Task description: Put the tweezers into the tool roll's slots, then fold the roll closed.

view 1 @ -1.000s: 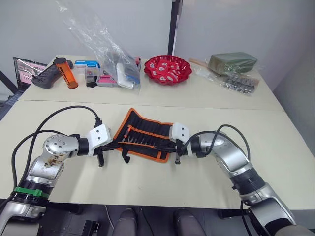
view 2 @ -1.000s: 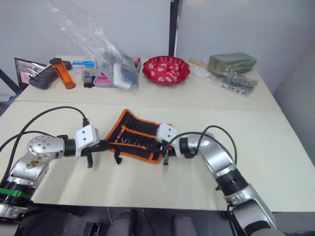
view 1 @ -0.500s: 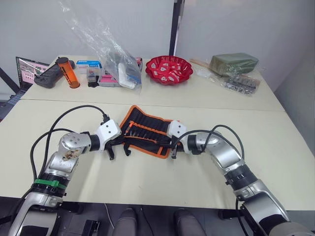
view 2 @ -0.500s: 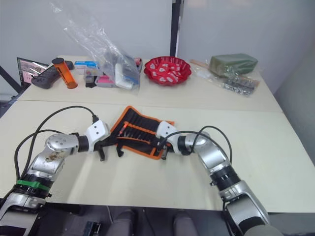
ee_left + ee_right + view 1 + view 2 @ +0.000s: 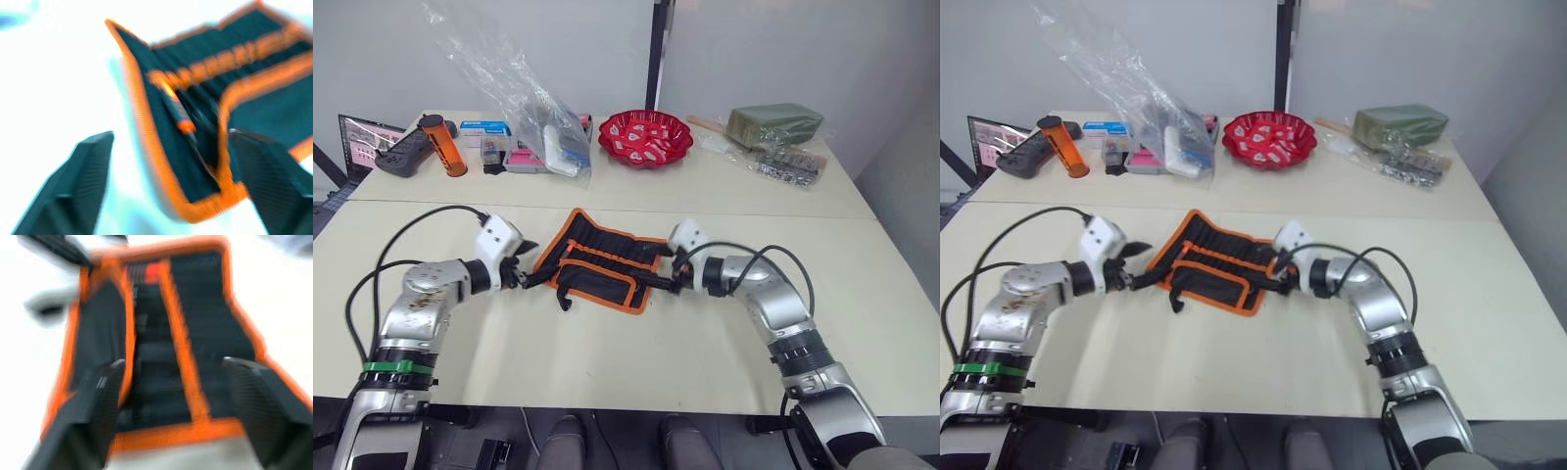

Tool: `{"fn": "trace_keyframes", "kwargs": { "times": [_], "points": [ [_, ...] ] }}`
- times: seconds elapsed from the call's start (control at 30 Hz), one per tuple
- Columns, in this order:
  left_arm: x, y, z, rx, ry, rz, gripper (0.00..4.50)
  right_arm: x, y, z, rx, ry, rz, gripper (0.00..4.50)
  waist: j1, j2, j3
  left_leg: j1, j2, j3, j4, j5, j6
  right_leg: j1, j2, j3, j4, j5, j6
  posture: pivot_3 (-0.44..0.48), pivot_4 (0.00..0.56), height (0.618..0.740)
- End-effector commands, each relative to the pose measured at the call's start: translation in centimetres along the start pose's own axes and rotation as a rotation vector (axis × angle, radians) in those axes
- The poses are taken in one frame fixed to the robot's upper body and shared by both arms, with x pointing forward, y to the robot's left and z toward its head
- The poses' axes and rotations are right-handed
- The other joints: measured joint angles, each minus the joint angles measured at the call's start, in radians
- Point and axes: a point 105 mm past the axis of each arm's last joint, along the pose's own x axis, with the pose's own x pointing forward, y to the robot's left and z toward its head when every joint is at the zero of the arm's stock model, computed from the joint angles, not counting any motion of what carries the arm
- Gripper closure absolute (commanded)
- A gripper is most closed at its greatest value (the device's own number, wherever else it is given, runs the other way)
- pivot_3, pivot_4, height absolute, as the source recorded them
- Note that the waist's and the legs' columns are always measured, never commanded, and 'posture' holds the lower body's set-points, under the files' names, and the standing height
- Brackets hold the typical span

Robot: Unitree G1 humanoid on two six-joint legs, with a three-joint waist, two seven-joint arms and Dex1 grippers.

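Left eye view: left gripper (image 5: 521,275), fingers spread, at tool roll's left end. Tool roll (image 5: 597,269), mid-table, near flap folded over; tweezers (image 5: 195,105) pocketed inside. Right gripper (image 5: 658,280), fingers spread, at right end.

no legible text — none anywhere

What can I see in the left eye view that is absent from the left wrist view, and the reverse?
The left eye view alone shows both arms at the two ends of the tool roll, the left gripper, the right gripper, and the back table's red bowl, plastic bag and orange bottle. The left wrist view alone shows, close up, the roll's near flap folded over, with an orange-handled tool in the slots, and the left gripper's open fingers. Both show the roll with its orange edging.
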Motion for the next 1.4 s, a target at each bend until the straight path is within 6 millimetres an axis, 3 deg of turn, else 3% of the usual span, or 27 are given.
{"fn": "trace_keyframes", "kwargs": {
  "times": [0.03, 0.07, 0.1, 0.33, 0.43, 0.57, 0.73, 0.9, 1.0, 1.2, 1.4],
  "points": [
    [-0.7, -1.2, 2.8, -0.004, -0.131, -0.018, 0.03, -0.5, 1.8, 2.9, 0.044, -0.125, 0.089, 0.88, 0.000, 0.000, 0.000, 0.000, 0.000, 0.000, 0.000, 0.000, 0.000, 0.000, 0.000, 0.000, 0.000, 0.000, 0.000, 0.000, 0.150, 0.740],
    [-0.8, -1.7, 3.2, -0.005, -0.150, -0.030, 0.03, -0.4, 2.2, 2.5, 0.049, -0.109, 0.099, 0.88, 0.000, 0.000, 0.000, 0.000, 0.000, 0.000, 0.000, 0.000, 0.000, 0.000, 0.000, 0.000, 0.000, 0.000, 0.000, 0.000, 0.150, 0.740],
    [-0.8, -2.2, 3.5, 0.004, -0.169, -0.044, 0.01, -0.2, 2.4, 2.0, 0.047, -0.094, 0.098, 1.17, 0.001, 0.000, 0.000, 0.000, 0.000, 0.000, 0.000, 0.000, 0.000, 0.001, 0.000, 0.000, -0.001, 0.000, 0.000, 0.000, 0.150, 0.740],
    [1.4, -5.5, 1.6, 0.018, -0.123, -0.119, 2.16, 1.9, 3.8, -0.3, 0.092, -0.085, 0.052, 3.48, 0.002, 0.000, 0.000, 0.000, 0.000, 0.000, 0.001, 0.000, 0.000, 0.001, 0.000, 0.000, -0.001, 0.000, 0.001, 0.000, 0.150, 0.740],
    [3.3, -6.8, -0.4, 0.034, -0.087, -0.160, 3.21, 2.8, 4.2, -2.1, 0.053, -0.064, 0.023, 4.48, 0.003, 0.000, 0.000, 0.001, 0.000, 0.000, 0.000, 0.000, 0.000, 0.001, 0.000, 0.000, -0.001, 0.000, 0.001, 0.000, 0.150, 0.740],
    [4.8, -7.3, -0.9, 0.032, -0.086, -0.165, 4.49, 3.4, 3.9, -2.9, 0.033, -0.059, -0.007, 4.50, 0.003, 0.000, 0.000, 0.000, 0.000, 0.000, 0.000, 0.000, 0.000, 0.002, 0.000, 0.000, -0.003, 0.000, 0.001, 0.000, 0.150, 0.740],
    [6.2, -7.2, -1.6, 0.018, -0.081, -0.125, 4.49, 4.2, 4.0, -4.1, -0.002, -0.027, -0.027, 4.50, 0.004, 0.000, 0.000, 0.001, 0.000, 0.000, 0.000, 0.000, 0.000, 0.002, 0.000, 0.000, -0.003, 0.000, 0.001, 0.000, 0.150, 0.740],
    [7.3, -6.3, -3.2, -0.007, -0.052, -0.055, 4.49, 4.4, 3.6, -6.9, -0.042, 0.075, -0.090, 4.50, 0.003, 0.000, 0.000, 0.002, 0.000, 0.000, 0.000, 0.000, 0.000, 0.003, 0.000, 0.000, -0.003, 0.000, 0.001, 0.000, 0.150, 0.740],
    [6.7, -5.1, -3.8, 0.033, -0.041, 0.001, 4.49, 3.9, 2.9, -7.9, -0.028, 0.114, -0.156, 4.50, 0.001, 0.000, -0.001, 0.005, 0.000, 0.000, 0.000, 0.000, 0.000, 0.006, 0.000, 0.000, -0.003, -0.001, 0.002, 0.000, 0.150, 0.740],
    [4.6, -2.2, -5.2, 0.016, -0.022, 0.123, 4.49, 3.2, 3.4, -9.6, -0.053, 0.200, -0.158, 4.50, 0.001, 0.000, -0.003, 0.009, 0.000, 0.000, 0.000, 0.000, 0.000, 0.008, 0.000, 0.001, -0.003, 0.000, 0.002, 0.000, 0.150, 0.740],
    [3.4, -1.4, -5.7, 0.004, -0.007, 0.135, 4.49, 2.6, 3.8, -10.3, -0.068, 0.235, -0.152, 4.50, 0.003, 0.001, -0.008, 0.009, 0.000, 0.000, 0.000, 0.000, 0.000, 0.009, 0.000, 0.001, -0.004, -0.001, 0.002, 0.000, 0.150, 0.740]
  ]
}}
